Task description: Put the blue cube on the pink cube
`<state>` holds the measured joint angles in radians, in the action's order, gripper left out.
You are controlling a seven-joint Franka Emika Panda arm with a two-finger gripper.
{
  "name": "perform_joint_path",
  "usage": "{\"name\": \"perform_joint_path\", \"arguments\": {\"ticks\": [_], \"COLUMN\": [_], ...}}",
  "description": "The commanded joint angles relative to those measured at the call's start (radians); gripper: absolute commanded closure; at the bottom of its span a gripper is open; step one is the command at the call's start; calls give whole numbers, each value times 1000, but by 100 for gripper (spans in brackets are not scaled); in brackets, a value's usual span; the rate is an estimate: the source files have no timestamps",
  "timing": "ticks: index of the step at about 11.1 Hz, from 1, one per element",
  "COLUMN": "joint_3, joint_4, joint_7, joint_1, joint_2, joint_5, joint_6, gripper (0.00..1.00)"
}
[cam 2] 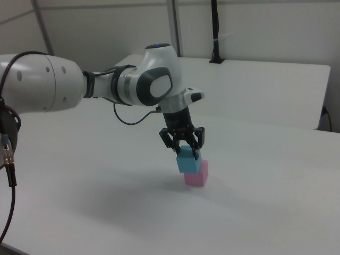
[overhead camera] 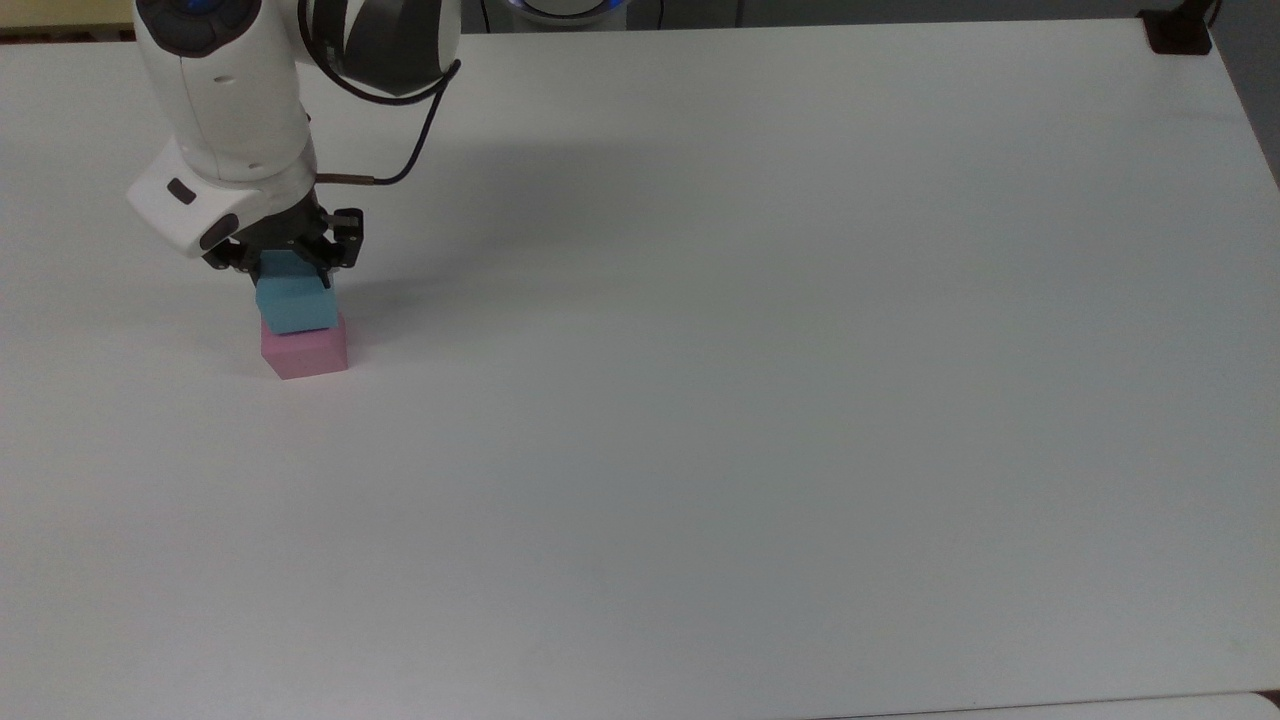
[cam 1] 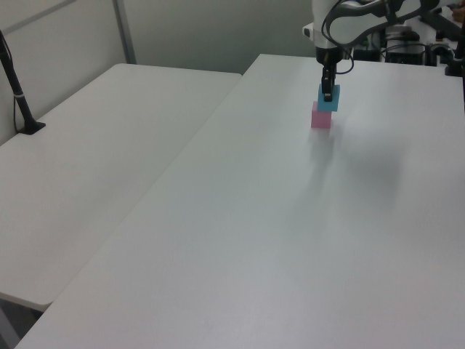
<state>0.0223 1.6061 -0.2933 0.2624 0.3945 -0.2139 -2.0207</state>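
The blue cube (overhead camera: 295, 305) sits tilted against the top of the pink cube (overhead camera: 305, 352), which rests on the white table at the top view's left. My gripper (overhead camera: 292, 272) is shut on the blue cube from above, its black fingers on opposite faces. In the right view the blue cube (cam 2: 189, 163) overlaps the upper left of the pink cube (cam 2: 197, 176), with the gripper (cam 2: 185, 151) above it. In the left view the blue cube (cam 1: 328, 102) is on the pink cube (cam 1: 321, 118) at the far end, held by the gripper (cam 1: 328, 93).
A black cable (overhead camera: 420, 130) loops from the arm's wrist. A black clamp (overhead camera: 1178, 33) sits at the table's far right corner in the top view. A second white table (cam 1: 94, 160) adjoins on the left view's left, with a black post (cam 1: 18, 94).
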Motion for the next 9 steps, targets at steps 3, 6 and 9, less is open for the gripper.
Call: {"name": "perform_joint_path", "arguments": {"ticks": [3, 6, 9], "joint_3": [-8, -7, -7], "joint_4": [-3, -3, -3], "joint_7": [43, 45, 103], "joint_1": [14, 17, 9], "joint_2": [0, -83, -218], "joint_5": [-4, 19, 106], "joint_6": [-38, 9, 175], "gripper": [0, 0, 0]}}
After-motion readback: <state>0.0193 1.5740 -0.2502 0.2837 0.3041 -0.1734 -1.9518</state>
